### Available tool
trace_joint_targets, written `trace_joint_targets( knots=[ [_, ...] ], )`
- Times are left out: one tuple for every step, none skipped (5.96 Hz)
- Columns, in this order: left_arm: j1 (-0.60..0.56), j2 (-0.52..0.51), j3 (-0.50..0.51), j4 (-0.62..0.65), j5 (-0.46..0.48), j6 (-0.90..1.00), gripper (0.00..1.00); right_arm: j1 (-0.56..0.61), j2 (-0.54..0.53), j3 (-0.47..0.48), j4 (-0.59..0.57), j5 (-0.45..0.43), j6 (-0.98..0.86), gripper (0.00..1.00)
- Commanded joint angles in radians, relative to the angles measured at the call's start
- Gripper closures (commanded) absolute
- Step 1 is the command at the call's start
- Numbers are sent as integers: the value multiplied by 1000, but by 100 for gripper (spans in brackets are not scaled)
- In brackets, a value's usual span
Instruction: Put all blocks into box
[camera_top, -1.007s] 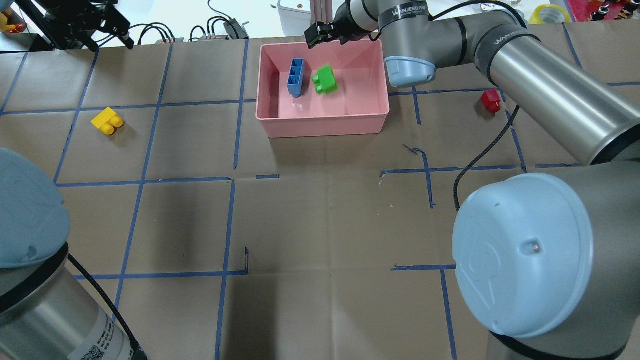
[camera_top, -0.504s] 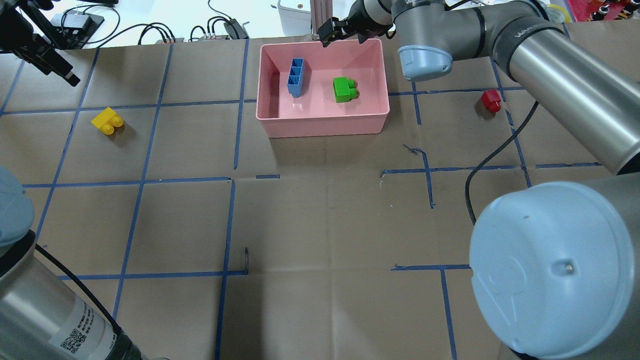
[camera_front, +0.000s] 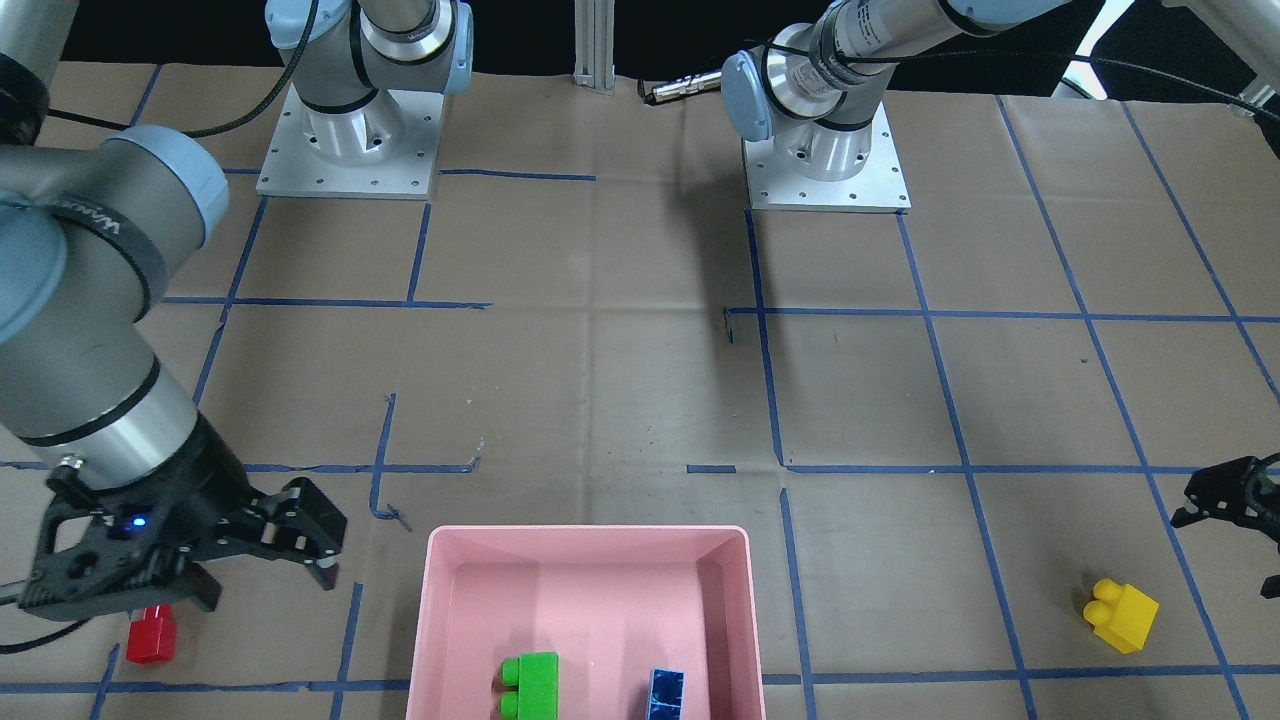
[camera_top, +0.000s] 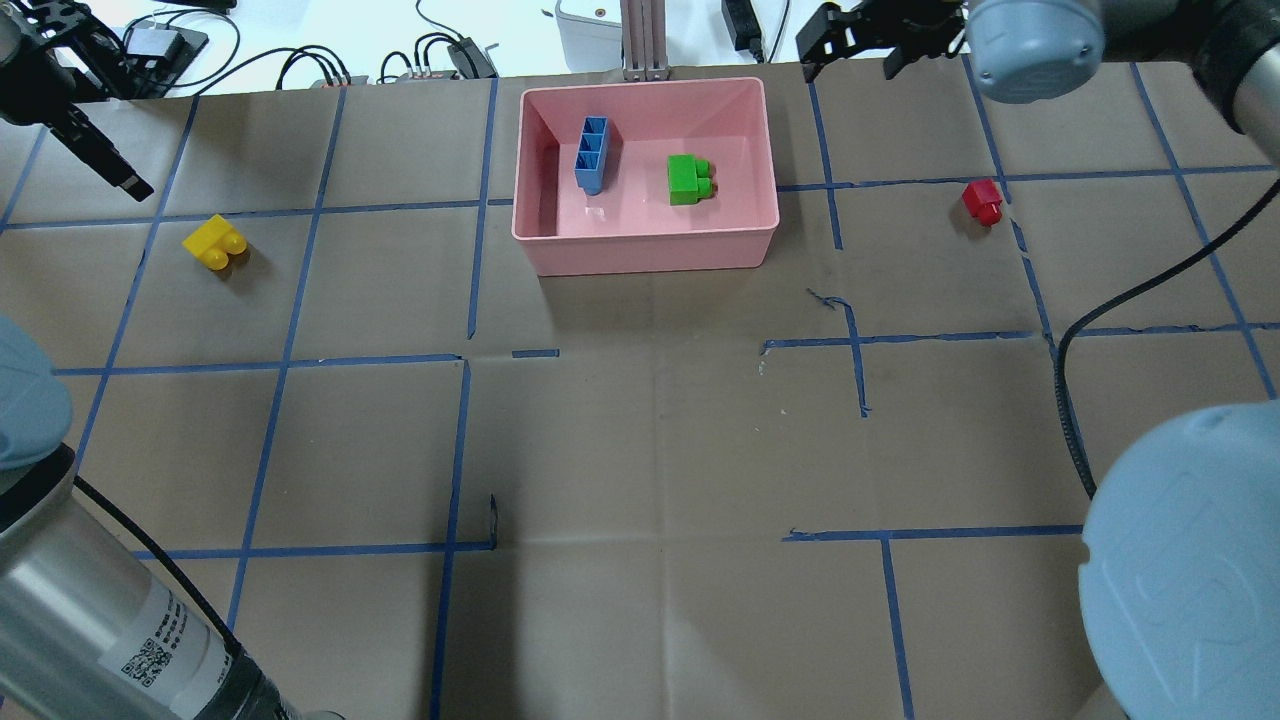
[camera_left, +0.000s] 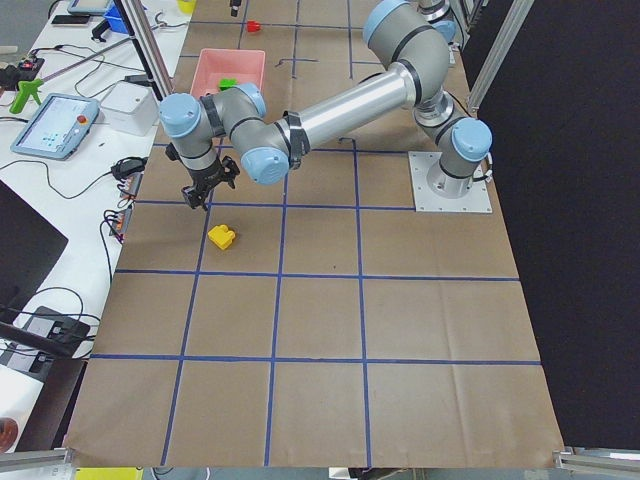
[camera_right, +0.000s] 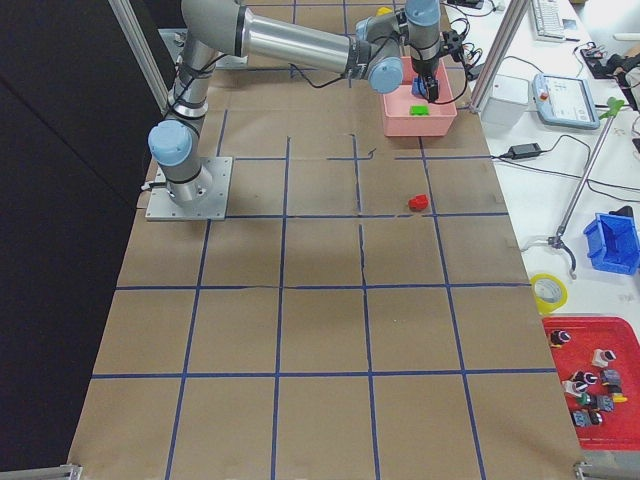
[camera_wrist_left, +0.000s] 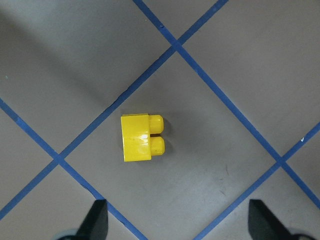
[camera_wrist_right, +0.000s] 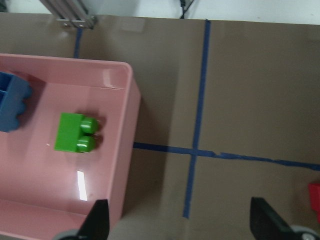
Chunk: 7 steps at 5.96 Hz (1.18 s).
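The pink box stands at the table's far middle and holds the blue block, on its side, and the green block. The yellow block lies on the paper at the left, centred in the left wrist view. My left gripper hovers open above it, a little beyond it. The red block lies on the paper right of the box. My right gripper is open and empty, above the table beyond the box's right corner. The right wrist view shows the red block at the edge.
Brown paper with a blue tape grid covers the table. A black cable hangs from the right arm over the right side. Cables and devices lie beyond the far edge. An aluminium post stands behind the box.
The green block has dropped and settled in the box. My right gripper has moved right, away from the box's back wall. My left gripper has swung left and then nearer the yellow block.
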Motion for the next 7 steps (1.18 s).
trace_joint_targets(
  knots=[
    [-6, -68, -63, 151, 0, -1, 0, -109, 2, 62, -5, -74, -53, 0],
    [-4, -77, -114, 217, 0, -4, 0, -129, 38, 68, -77, -75, -56, 0],
    [-4, -80, -186, 309, -3, -6, 1, -133, 92, 68, -118, -74, -71, 0],
    [-4, -94, -243, 384, -3, 2, 1, -151, 135, 70, -118, -77, -73, 0],
    [-3, -96, -263, 417, -3, 5, 1, -154, 176, 71, -188, -74, -71, 1],
    [-3, -96, -257, 428, -1, 4, 1, -157, 213, 72, -283, -74, -103, 1],
    [-3, -96, -251, 440, -1, 5, 1, -176, 225, 76, -276, -78, -128, 1]
  ],
)
